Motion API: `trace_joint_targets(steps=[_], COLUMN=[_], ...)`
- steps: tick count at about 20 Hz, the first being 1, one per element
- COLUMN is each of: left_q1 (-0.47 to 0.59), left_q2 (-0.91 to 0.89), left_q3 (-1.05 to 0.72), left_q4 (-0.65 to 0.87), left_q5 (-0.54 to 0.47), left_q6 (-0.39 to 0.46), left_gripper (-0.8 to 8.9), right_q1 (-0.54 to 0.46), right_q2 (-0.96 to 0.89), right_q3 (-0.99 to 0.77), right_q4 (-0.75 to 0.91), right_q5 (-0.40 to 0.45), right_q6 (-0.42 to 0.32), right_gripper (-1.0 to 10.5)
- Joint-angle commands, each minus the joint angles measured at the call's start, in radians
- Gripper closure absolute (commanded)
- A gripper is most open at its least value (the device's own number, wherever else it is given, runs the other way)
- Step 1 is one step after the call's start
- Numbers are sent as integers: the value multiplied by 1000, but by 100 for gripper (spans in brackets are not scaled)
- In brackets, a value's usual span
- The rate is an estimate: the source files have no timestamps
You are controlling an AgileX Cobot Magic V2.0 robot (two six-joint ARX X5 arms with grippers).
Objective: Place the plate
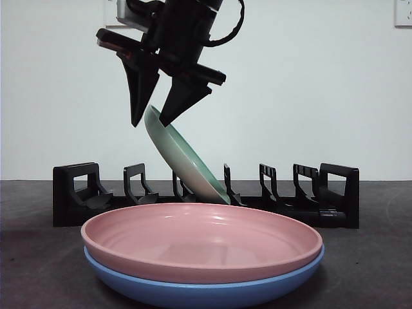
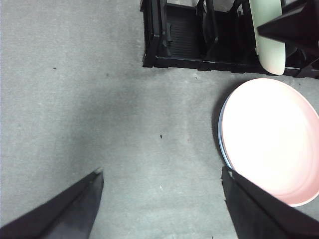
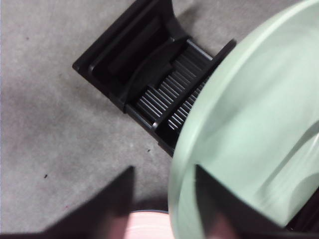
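Observation:
A pale green plate (image 1: 187, 161) leans tilted in a middle slot of the black dish rack (image 1: 77, 193). My right gripper (image 1: 151, 121) hangs over the plate's top rim. Its jaws are open, one on each side of the rim. In the right wrist view the plate (image 3: 249, 124) fills the right part of the frame over the rack (image 3: 129, 64), with a gap between the gripper (image 3: 163, 169) and the rim. My left gripper (image 2: 161, 170) is open and empty over bare table, away from the rack (image 2: 179, 45) and the green plate (image 2: 266, 40).
A pink plate (image 1: 199, 238) lies stacked on a blue plate (image 1: 193, 290) on the dark table in front of the rack. In the left wrist view the pink plate (image 2: 271, 139) lies near the left gripper's jaw. The rack has free slots on both sides.

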Motion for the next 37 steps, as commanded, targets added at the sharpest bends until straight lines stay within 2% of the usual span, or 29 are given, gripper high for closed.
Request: trace_joint_targets(steps=[1,3,10,15,21,27,31,34,37], left_q1=[-2,-2,-2,-2,-2,-2,-2,-2,-2], left_q2=[3,3,3,3,3,3,3,3,3], left_q3=[21,21,21,21,21,21,21,21,21], left_q4=[6,6,6,34,36,36,36,36,36], left_q5=[-6,-6,-6,-6,-16,-28,-28,-28,-28], left_q6=[-1,-1,-1,-2,-1,-2,-1,-1,-1], left_gripper=[438,438,438,438,438,438,438,438,438], right_q1=[18,17,17,17,26,86,149,190,251], right_q2=[17,15,-26,-93,-177,-257,-301,-374,-476], right_q3=[27,27,35,36,36,36,6,-125,-301], right_q4=[10,5,-19,-12,-8,-40,-142,-90,-23], right_q5=[-3,-7,-18,-19,-35,-30,40,69,142], right_q6=[9,9,5,-24,-84,-189,-259,-262,-291], right_gripper=[897,932,932,932,932,932,932,932,932])
